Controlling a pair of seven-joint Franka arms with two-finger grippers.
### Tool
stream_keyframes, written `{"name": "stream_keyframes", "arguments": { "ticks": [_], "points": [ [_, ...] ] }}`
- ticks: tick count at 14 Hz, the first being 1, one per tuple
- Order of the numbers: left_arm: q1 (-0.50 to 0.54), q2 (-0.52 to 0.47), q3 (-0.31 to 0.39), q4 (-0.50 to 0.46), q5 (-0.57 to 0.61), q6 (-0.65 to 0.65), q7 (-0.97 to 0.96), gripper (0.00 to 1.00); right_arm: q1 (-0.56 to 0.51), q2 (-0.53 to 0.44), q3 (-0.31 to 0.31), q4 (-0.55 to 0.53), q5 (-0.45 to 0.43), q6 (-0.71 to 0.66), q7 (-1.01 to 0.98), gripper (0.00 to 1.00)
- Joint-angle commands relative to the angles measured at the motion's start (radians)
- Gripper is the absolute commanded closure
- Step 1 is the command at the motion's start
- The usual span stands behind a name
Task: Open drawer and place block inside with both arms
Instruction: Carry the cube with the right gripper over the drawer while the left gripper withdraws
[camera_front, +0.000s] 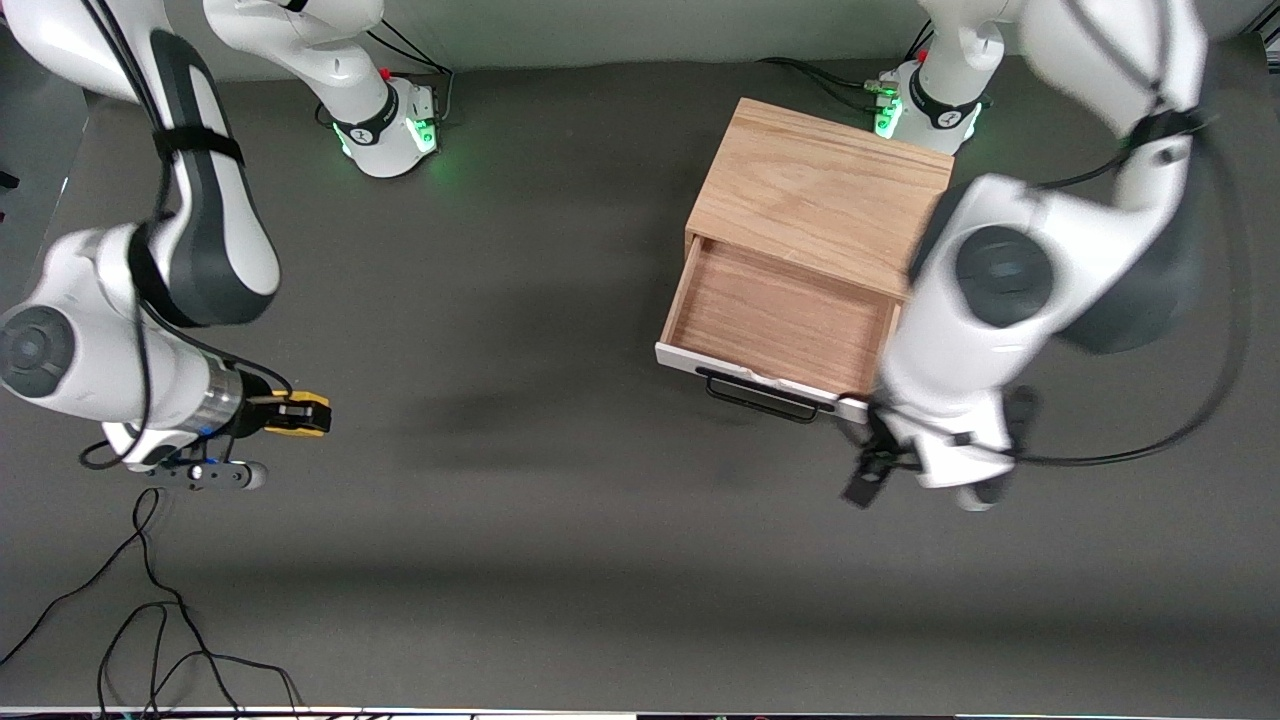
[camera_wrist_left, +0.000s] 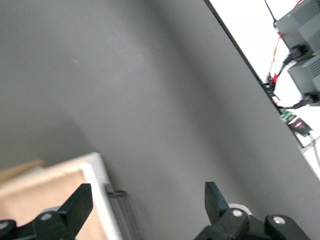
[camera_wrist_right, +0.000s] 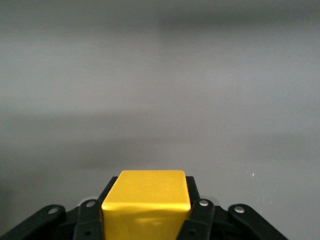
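While the block (camera_front: 300, 411) sits clamped between the fingers of the right gripper (camera_front: 303, 413), it hangs over bare table (camera_front: 520, 560) at the right arm's end, well apart from the drawer (camera_front: 775, 320). The right wrist view shows the block (camera_wrist_right: 147, 205) squarely seated between the two black fingers (camera_wrist_right: 199, 215), its top face level and its edges running straight with the jaws. Being a cube, it has no long axis to speak of.

The drawer stands pulled out of its cabinet (camera_front: 825, 190), its wood floor bare and open to the top. Its white front (camera_front: 745, 375) and black handle (camera_front: 760, 398) face the front camera, turned a little toward the right arm's end. The drawer's long axis runs across the table, and it slides toward the front camera.

The left gripper (camera_front: 872, 470) hangs just beside the corner of the drawer front at the left arm's end, over the table. In the left wrist view its fingers (camera_wrist_left: 77, 202) stand wide apart with nothing between them, and the drawer front (camera_wrist_left: 100, 195) and handle (camera_wrist_left: 122, 205) show close below.

By my judgement the opening is done and the block is picked up. What is left is to carry the block across to the drawer and set it down inside.
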Motion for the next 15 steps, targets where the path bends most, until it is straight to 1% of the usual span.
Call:
{"name": "stream_keyframes", "arguments": {
  "ticks": [1,3,5,6,8,10,11,12,14,15],
  "points": [
    [0.083,-0.091,-0.004,-0.029,-0.053,-0.176,0.295,0.0,0.097,0.023,-0.006,0.191,0.022,-0.152,0.059,0.78],
    [0.134,-0.146,-0.002,-0.067,-0.059,-0.241,0.478,0.0,0.185,0.024,-0.006,0.282,0.022,-0.206,0.151,0.78],
    [0.203,-0.201,-0.001,-0.11,-0.109,-0.267,0.613,0.0,0.265,0.038,0.002,0.334,0.025,-0.219,0.232,0.78],
    [0.247,-0.229,-0.001,-0.141,-0.128,-0.277,0.682,0.0,0.301,0.061,0.017,0.374,0.035,-0.216,0.263,0.77],
    [0.298,-0.285,0.001,-0.204,-0.139,-0.281,0.858,0.0,0.329,0.131,0.066,0.464,0.083,-0.203,0.376,0.77],
    [0.338,-0.334,0.001,-0.276,-0.139,-0.275,0.991,0.0,0.34,0.204,0.146,0.54,0.081,-0.174,0.511,0.77],
    [0.35,-0.347,0.001,-0.299,-0.139,-0.271,1.046,0.0,0.342,0.224,0.186,0.544,0.077,-0.147,0.551,0.77],
    [0.363,-0.359,0.002,-0.308,-0.139,-0.275,1.1,0.0,0.36,0.242,0.206,0.543,0.074,-0.122,0.569,0.77],
    [0.381,-0.371,0.001,-0.328,-0.139,-0.272,1.207,0.0,0.44,0.27,0.203,0.541,0.037,-0.099,0.596,0.77],
    [0.38,-0.378,0.002,-0.331,-0.139,-0.272,1.229,0.0,0.47,0.288,0.204,0.541,0.031,-0.075,0.668,0.77]
  ]
}}
